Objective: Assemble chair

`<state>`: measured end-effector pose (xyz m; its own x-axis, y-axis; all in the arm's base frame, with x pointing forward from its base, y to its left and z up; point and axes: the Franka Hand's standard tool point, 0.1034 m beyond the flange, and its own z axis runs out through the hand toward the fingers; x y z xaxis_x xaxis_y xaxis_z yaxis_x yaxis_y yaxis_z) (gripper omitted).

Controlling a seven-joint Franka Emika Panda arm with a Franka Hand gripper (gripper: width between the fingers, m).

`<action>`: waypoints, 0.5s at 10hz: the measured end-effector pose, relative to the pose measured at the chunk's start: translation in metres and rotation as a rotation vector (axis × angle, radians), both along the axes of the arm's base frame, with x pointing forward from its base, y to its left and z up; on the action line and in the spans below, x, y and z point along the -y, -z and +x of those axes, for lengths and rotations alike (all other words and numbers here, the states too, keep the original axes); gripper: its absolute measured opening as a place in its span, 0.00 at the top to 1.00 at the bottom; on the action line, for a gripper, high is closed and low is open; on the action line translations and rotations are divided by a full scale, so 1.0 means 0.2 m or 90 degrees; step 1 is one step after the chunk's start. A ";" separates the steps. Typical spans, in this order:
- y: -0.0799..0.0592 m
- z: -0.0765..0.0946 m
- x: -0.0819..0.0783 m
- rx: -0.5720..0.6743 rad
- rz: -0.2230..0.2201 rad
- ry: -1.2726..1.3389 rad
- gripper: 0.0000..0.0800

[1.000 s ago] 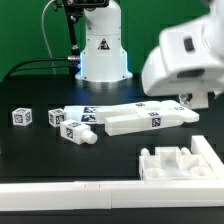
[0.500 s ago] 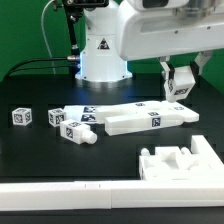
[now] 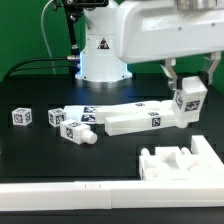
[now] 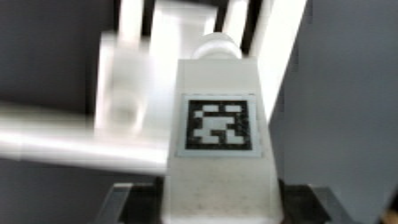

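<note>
Your gripper (image 3: 188,88), clamped on a tagged white chair piece (image 3: 187,104) (sharp in the wrist view), could knock the nearby long flat part (image 3: 140,120) askew if lowered off-line.

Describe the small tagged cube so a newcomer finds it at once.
Start from the robot's white base at the back. On the black table in front, look furthest toward the exterior view's left. The small cube sits alone, apart from the bigger white parts.

A robotics lab: fixed arm base (image 3: 103,50), black table (image 3: 30,90), fiducial-tagged chair parts (image 3: 150,120).
</note>
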<state>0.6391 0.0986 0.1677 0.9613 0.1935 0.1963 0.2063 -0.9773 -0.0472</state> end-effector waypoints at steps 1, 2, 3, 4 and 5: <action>0.01 -0.02 0.01 0.043 0.004 0.005 0.64; 0.03 -0.01 0.02 0.074 0.005 0.009 0.64; 0.01 0.01 0.02 0.128 0.007 0.012 0.64; 0.04 0.00 0.03 0.154 0.008 0.014 0.64; 0.08 0.01 0.02 0.184 0.009 0.013 0.64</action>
<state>0.6417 0.0945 0.1519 0.8686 0.1695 0.4657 0.1929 -0.9812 -0.0026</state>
